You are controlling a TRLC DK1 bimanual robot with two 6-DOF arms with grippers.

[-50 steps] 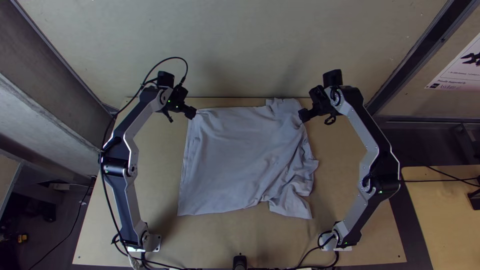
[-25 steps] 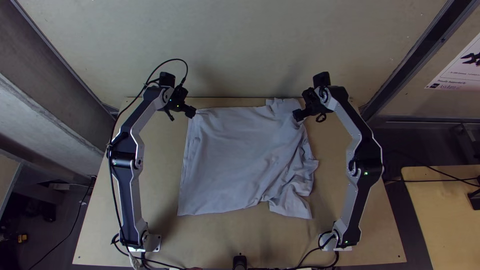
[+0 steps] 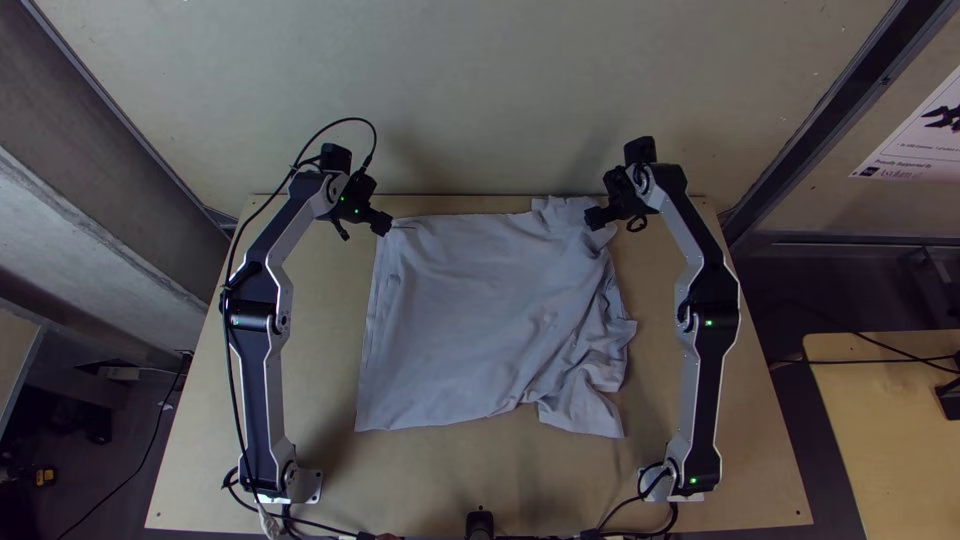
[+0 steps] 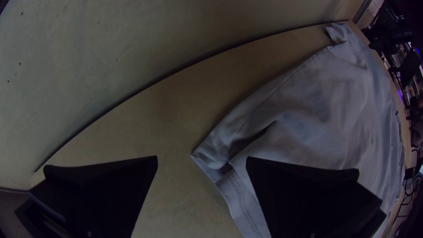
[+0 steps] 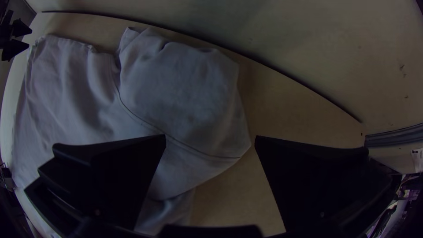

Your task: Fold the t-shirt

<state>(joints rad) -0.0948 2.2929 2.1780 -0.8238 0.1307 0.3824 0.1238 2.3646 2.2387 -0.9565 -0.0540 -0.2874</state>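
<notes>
Clearly soft and light, the t-shirt [image 3: 460, 320] should drape and sag wherever it is lifted, so one hold alone would probably let the rest trail and crease. Thin as it looks, it seems hard to break but easy to rumple. Its far corners look like sensible places to take hold: the stitched hem [image 4: 240, 205] at the far-left one, which should give a firmer bite than plain fabric, and the folded-over part [image 5: 185, 83] at the far-right one, where catching only the upper layer is a risk.

The left gripper [image 4: 202, 161] is at the t-shirt's far-left corner, its fingers spread well apart and pinching nothing. The right gripper [image 5: 210, 139] is at the t-shirt's far-right corner, likewise spread and without a grip on it.

As for looks, the t-shirt is a plain pale grey, laid out on the worktop [image 3: 325, 360]. Its left part is spread fairly flat with a straight side edge; its right part is bunched into loose wrinkles, with a crumpled flap [image 3: 580, 408] at its near-right corner. A curved seam [image 5: 145, 122] crosses it near the right gripper.
</notes>
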